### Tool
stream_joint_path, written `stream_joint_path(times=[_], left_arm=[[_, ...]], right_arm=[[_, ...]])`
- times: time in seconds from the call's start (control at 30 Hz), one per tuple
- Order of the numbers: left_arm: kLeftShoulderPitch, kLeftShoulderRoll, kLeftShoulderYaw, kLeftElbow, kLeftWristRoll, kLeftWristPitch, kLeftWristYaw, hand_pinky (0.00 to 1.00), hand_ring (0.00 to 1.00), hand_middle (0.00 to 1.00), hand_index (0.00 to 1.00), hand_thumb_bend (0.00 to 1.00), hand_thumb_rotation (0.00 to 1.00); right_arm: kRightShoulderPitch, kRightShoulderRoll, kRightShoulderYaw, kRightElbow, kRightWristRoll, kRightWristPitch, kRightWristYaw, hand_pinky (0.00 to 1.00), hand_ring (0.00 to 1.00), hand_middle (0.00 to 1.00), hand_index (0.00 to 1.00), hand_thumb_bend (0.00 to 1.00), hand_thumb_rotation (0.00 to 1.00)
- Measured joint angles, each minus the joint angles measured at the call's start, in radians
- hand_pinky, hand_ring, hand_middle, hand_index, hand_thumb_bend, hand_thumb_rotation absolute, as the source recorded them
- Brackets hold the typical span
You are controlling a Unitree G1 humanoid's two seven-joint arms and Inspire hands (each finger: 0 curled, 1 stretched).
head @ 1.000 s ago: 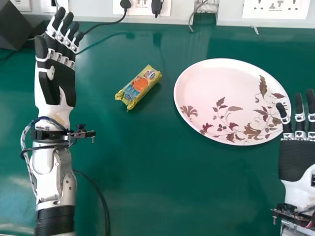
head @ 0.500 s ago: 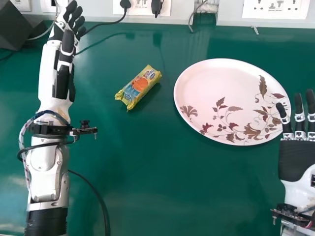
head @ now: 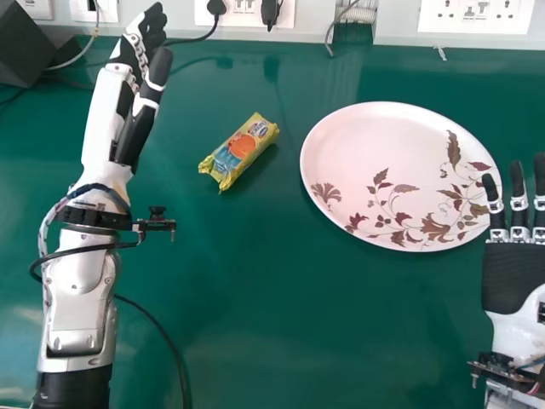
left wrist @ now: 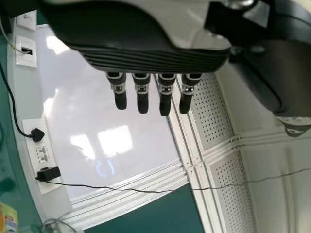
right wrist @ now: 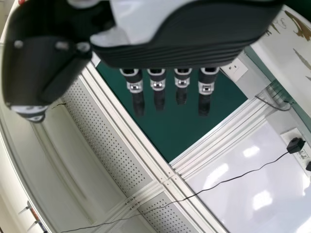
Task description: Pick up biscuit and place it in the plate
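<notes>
Biscuit (head: 239, 152) on green table (head: 272, 315), left of plate (head: 375, 162), my left hand (head: 136, 128) farther left, fingers straight, apart, my right hand (head: 518, 277) near plate's right side, fingers likewise.

A dark box (head: 24, 51) stood at the far left of the green worktop (head: 289, 324). On the wall (head: 392, 24) behind were white sockets (head: 460, 24), and from one black plug (head: 217, 7) a cable (head: 194, 39) went down.

One glossy green tabletop (head: 298, 315). On it: one oblong biscuit packet (head: 240, 152) in printed yellow wrapper, slanted; right of it, apart, one rounded pale-pink plate (head: 375, 145), brown leaf pattern; far left corner, one dark angular box (head: 24, 51).
</notes>
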Motion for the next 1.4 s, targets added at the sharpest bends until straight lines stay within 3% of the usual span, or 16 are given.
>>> stream_joint_path(times=[0.3, 0.47, 0.63, 0.77, 0.97, 1.4], left_arm=[[-0.015, 0.037, -0.037, 0.024, 0.09, -0.009, 0.033, 1.0, 1.0, 1.0, 0.98, 1.0, 0.7], [-0.029, 0.062, -0.056, 0.046, 0.121, -0.03, 0.037, 1.0, 1.0, 1.0, 0.98, 1.0, 0.69], [-0.036, 0.081, -0.073, 0.046, 0.183, -0.037, 0.051, 1.0, 1.0, 1.0, 0.98, 1.0, 0.7], [-0.04, 0.102, -0.082, 0.046, 0.206, -0.036, 0.051, 1.0, 1.0, 1.0, 0.98, 1.0, 0.68], [-0.047, 0.131, -0.098, 0.047, 0.225, -0.034, 0.047, 1.0, 1.0, 1.0, 0.98, 1.0, 0.69], [-0.05, 0.189, -0.127, 0.042, 0.369, -0.005, 0.05, 1.0, 1.0, 1.0, 0.99, 1.0, 0.71]], right_arm=[[0.0, 0.0, 0.001, 0.0, 0.0, -0.002, -0.001, 0.99, 1.0, 1.0, 1.0, 0.94, 0.39], [0.0, 0.0, 0.001, 0.0, 0.001, -0.002, 0.0, 0.98, 1.0, 1.0, 1.0, 0.93, 0.36], [0.001, 0.0, 0.002, -0.001, 0.0, -0.002, -0.001, 0.92, 1.0, 1.0, 1.0, 0.96, 0.39], [0.001, 0.0, 0.002, -0.002, 0.002, -0.002, -0.002, 0.96, 1.0, 1.0, 1.0, 1.0, 0.39], [0.001, 0.0, 0.002, -0.002, 0.002, -0.002, -0.003, 0.93, 1.0, 1.0, 1.0, 1.0, 0.42], [0.001, 0.0, 0.0, -0.002, 0.001, -0.003, -0.004, 1.0, 1.0, 1.0, 0.98, 1.0, 0.49]])
